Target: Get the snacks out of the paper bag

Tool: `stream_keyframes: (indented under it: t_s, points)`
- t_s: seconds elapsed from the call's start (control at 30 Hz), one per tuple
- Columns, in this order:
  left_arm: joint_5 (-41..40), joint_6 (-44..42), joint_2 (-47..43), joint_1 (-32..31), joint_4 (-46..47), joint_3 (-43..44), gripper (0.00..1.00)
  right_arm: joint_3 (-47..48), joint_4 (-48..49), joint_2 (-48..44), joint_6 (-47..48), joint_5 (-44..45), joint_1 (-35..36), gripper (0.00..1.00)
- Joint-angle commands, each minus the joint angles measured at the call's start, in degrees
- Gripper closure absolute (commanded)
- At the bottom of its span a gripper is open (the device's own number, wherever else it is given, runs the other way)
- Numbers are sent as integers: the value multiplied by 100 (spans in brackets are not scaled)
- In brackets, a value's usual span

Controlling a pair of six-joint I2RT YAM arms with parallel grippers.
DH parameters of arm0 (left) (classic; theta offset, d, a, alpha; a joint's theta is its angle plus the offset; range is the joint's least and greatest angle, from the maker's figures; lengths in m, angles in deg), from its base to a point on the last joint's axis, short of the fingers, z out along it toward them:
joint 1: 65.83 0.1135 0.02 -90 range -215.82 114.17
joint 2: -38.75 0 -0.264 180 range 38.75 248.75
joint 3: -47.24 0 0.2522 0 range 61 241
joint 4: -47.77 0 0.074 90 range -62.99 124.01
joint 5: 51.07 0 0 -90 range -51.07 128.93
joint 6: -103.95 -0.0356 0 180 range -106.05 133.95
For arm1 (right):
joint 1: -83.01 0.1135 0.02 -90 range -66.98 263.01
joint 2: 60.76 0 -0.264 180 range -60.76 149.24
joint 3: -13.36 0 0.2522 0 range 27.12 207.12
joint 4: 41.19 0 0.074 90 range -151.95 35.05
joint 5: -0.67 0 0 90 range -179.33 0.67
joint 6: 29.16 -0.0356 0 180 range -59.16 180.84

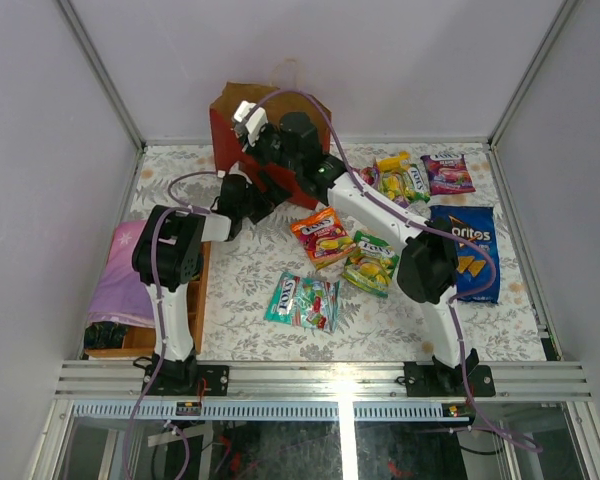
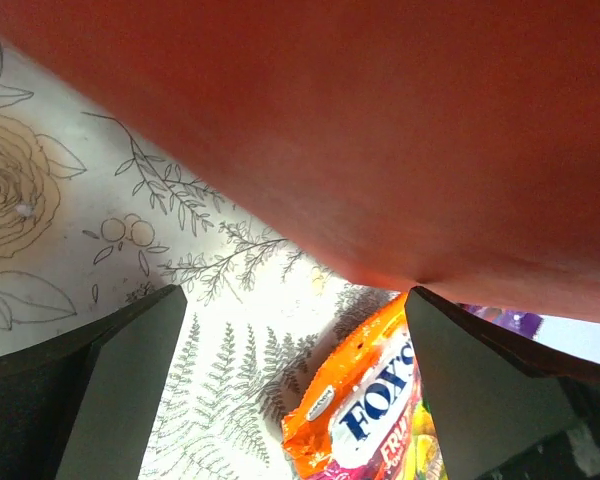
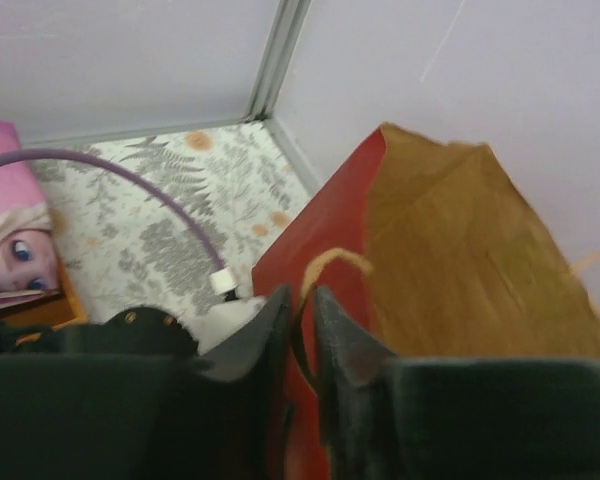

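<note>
The right end effector (image 3: 300, 300) has its jaws drawn almost together around 1 tan cord handle of the paper bag (image 3: 460, 230). The bag stands open-mouthed at the far side of the worktop (image 1: 250, 270), left of centre, its brown inside showing. The left end effector (image 2: 295, 295) is spread wide and holds nothing, low beside the bag's red wall. An orange packet (image 2: 365, 400) lies just beyond its fingers. On the worktop lie at least 8 snacks (all outside the bag): the orange one, 2 green-yellow packets (image 1: 372, 262), a teal packet (image 1: 302, 300), a yellow packet (image 1: 400, 180), 2 purple packets (image 1: 447, 172) and the blue Doritos bag (image 1: 468, 250).
</note>
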Motion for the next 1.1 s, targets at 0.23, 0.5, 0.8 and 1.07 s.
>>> stream_keyframes:
  t_s: [0.23,0.5,0.8,1.07]
  points:
    - [235,222,-136,193,760,-365,8,106,-24,-312,-463,-47,-25,1]
    - [-154,53,-1120,197,1268,-1637,8,-913,365,-1584,-1161,219,-23,1]
    - [-1187,-1019,-3378,192,667,-2814,4,-3448,834,-3683,-2535,1353,-183,1]
    - [-619,-1986,-4816,223,269,-2891,0,-6442,1690,-4940,-4404,1172,-754,1]
